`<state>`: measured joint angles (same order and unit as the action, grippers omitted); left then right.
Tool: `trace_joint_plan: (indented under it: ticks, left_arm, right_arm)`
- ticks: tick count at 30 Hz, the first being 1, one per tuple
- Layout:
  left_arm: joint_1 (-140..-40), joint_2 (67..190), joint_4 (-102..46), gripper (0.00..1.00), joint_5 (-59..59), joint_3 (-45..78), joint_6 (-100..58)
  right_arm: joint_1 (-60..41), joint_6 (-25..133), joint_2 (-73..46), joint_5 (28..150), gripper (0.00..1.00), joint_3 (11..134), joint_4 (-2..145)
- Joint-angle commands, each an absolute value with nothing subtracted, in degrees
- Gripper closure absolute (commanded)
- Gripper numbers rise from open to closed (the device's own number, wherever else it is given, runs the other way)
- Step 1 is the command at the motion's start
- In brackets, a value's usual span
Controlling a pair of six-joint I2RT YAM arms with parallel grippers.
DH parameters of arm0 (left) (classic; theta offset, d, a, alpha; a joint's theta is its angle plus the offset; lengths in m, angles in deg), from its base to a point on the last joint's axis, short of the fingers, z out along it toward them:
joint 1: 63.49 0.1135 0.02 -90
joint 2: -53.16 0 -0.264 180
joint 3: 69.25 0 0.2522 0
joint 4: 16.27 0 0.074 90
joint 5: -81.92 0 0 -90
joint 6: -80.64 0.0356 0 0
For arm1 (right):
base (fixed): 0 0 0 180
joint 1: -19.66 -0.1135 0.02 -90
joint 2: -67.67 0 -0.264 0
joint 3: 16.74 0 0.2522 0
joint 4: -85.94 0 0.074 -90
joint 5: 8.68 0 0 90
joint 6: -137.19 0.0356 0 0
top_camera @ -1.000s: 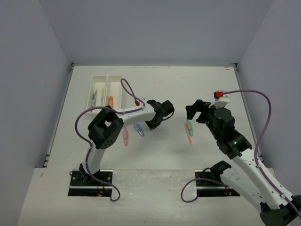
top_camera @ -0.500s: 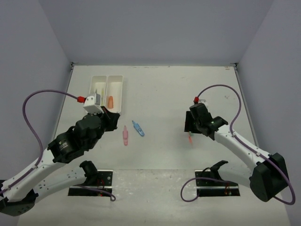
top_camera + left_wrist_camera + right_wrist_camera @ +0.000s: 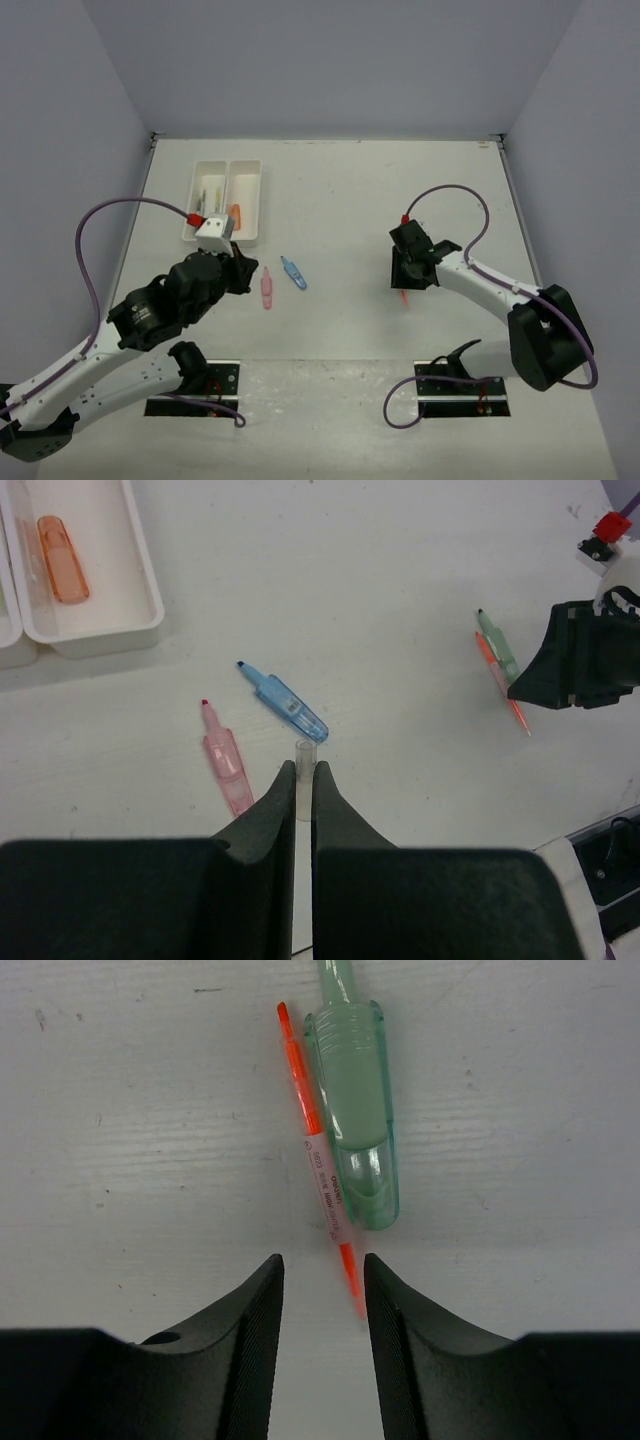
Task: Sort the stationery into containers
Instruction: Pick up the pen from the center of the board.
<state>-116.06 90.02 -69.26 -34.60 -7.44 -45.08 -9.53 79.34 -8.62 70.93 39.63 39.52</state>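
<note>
R gripper (image 3: pixel 322 1280) hovers low w/ jaws part-open, a narrow gap, nothing held. The slim orange marker (image 3: pixel 322 1165) lies just ahead of the tips, its near end running into the gap. The green highlighter (image 3: pixel 358 1130) sits tight against the marker's right side, seemingly touching. The step in hand looks like picking up that marker. It lies nearly along the fingers, not across, so closing here would prob. catch only the thin tail. Better to go fwd to the labelled mid-body and turn the wrist so the pads cross it. Keep the right finger out of the seam w/ the green one, or both get nudged. L gripper (image 3: pixel 305 772) is pinched nearly closed on a thin clear stick (image 3: pixel 305 752). The pink highlighter (image 3: pixel 225 762) and blue highlighter (image 3: pixel 287 702) lie just ahead of its tips. The trays (image 3: pixel 150 605) are further ahead-left, w/ an orange piece (image 3: pixel 62 545) in the nearer one.
</note>
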Motion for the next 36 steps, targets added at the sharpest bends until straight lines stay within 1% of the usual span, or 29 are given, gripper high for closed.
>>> trace_joint_plan:
  ticks: [1,11,18,20,21,23,25,29,32,35,36]
  left_arm:
    - [-116.1,90.5,-65.2,1.0,-31.7,-6.4,-41.6]
    - [-116.1,90.5,-64.0,1.0,-29.9,-5.3,-40.8]
    - [-116.1,90.3,-63.3,1.0,-29.5,-5.5,-39.4]
    - [-116.1,90.4,-62.9,1.0,-29.5,-5.7,-39.4]
    - [-116.1,90.4,-62.8,1.0,-29.5,-5.9,-39.4]
    - [-116.1,90.2,-62.3,1.0,-29.6,-5.9,-39.3]
    - [-116.1,90.2,-62.6,1.0,-30.6,-5.8,-39.6]
    - [-116.1,90.6,-63.2,1.0,-33.7,-5.7,-41.4]
    - [-116.1,91.4,-61.8,1.0,-33.7,-6.6,-43.1]
    - [-116.1,91.8,-59.7,1.0,-33.5,-7.7,-43.9]
    - [-116.1,92.0,-58.3,1.0,-33.4,-8.0,-44.2]
  right_arm:
    - [-9.3,80.6,-10.4,72.8,0.61,41.3,41.2]
    - [-9.1,83.0,-16.4,73.9,0.61,42.2,42.4]
    - [-9.0,83.6,-15.8,72.9,0.61,42.2,42.2]
    - [-8.9,83.0,-17.0,73.9,0.65,42.6,42.1]
    - [-8.9,82.6,-17.7,74.5,0.71,42.9,41.9]
    - [-8.9,81.9,-19.4,75.2,0.78,43.9,41.3]
    - [-9.0,81.3,-21.5,75.6,0.78,45.5,40.3]
    - [-8.9,80.7,-24.7,74.3,0.75,49.2,38.3]
    - [-8.9,79.9,-27.5,74.1,0.73,52.0,36.7]
    - [-8.9,79.1,-29.1,74.5,0.76,54.3,36.3]
    - [-8.9,78.7,-29.7,75.2,0.88,55.0,36.4]
